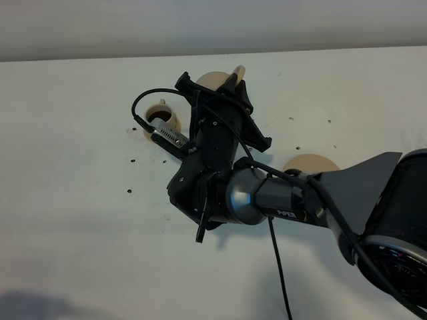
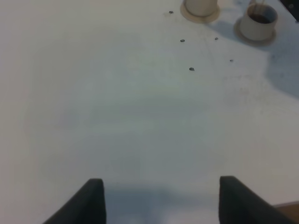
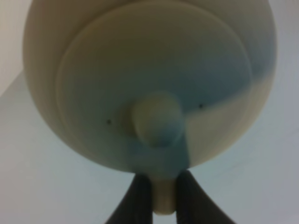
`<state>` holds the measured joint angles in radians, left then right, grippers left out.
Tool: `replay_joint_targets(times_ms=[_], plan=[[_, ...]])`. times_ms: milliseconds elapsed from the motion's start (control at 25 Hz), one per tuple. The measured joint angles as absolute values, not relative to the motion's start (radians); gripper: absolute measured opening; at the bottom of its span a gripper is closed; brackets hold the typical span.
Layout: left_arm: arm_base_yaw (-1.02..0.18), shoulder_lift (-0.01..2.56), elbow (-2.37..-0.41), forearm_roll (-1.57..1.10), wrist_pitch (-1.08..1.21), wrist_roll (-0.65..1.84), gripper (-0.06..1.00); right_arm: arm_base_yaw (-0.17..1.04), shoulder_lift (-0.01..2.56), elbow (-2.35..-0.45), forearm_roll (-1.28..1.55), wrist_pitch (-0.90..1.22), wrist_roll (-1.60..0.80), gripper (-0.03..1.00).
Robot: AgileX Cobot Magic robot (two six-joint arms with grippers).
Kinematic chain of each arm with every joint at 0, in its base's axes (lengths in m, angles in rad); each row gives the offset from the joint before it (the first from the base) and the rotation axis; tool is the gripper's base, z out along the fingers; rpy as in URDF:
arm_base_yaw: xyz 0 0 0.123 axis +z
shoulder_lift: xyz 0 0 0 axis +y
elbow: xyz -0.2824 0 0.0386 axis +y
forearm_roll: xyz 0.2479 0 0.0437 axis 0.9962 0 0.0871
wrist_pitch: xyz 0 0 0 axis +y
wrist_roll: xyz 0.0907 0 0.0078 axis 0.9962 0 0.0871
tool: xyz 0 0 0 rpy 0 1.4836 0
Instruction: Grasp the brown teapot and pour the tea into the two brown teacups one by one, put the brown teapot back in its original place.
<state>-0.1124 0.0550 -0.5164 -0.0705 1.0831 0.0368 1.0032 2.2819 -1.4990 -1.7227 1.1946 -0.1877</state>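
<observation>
— Tea is showing dark inside the teacup on the left point(image 1: 162, 119), so which step is the robot working through?

— Judging by that, one pour is looking done and the second is under way or done too. Starting at the left: the left gripper point(image 2: 161, 184) is hanging over the bare table point(image 1: 80, 200) with its fingers point(image 2: 93, 200) standing apart and nothing between them. It is taking no part in this.

— And the other teacup?

— The left wrist view is catching it point(image 2: 201, 5) on its saucer just beside the first one, with dark tea inside. In the high view the right arm is covering it.

— Where is the brown teapot sitting?

— It is not sitting. The brown teapot point(image 1: 217, 80) is hanging above the far middle of the table, right of the left-hand cup, with its handle point(image 1: 239, 70) pointing far and right. The right gripper point(image 3: 163, 191) is pinching the loop handle point(image 3: 163, 203) tightly.

— What is the next move asking for?

— Probably finishing any pour into the hidden cup. After that the pot is going right, to the wide saucer point(image 1: 310, 163) lying empty near the arm.
</observation>
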Motion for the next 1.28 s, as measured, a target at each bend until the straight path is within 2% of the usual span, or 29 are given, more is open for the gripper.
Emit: replay_joint_targets(times_ms=[1280], plan=[[-0.112,0.055,-0.516,-0.071,1.083,0.037,0.50,1.013,2.282,-1.499,-1.723,1.195,-0.178,0.10]])
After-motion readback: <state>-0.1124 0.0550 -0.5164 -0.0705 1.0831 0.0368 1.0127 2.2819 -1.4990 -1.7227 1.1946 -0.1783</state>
